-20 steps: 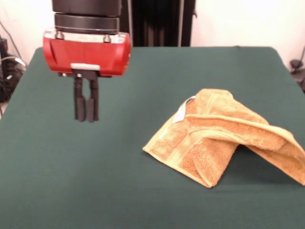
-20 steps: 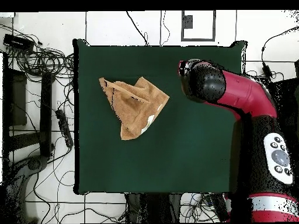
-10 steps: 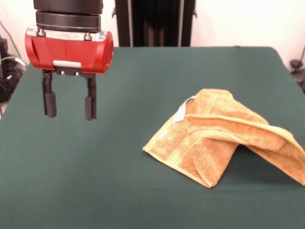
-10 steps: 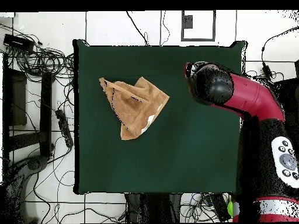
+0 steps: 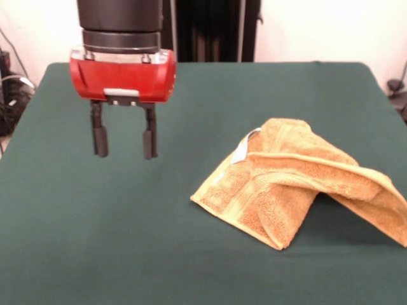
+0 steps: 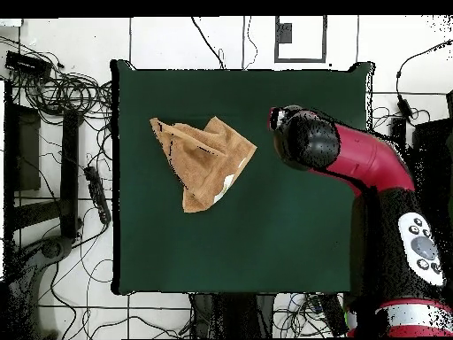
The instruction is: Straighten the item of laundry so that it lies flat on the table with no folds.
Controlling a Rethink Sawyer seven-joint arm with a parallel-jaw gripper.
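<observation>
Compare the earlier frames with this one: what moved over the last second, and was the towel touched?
The gripper went from shut to open, swung toward the table's edge in the front view, then came back toward the towel; it now hangs open above the bare table, holding nothing. The towel was not touched: same crumpled, folded heap, white tag showing.

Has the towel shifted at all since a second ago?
No. The towel lies in the same crumpled heap on the table, its white tag in the same spot.
</observation>
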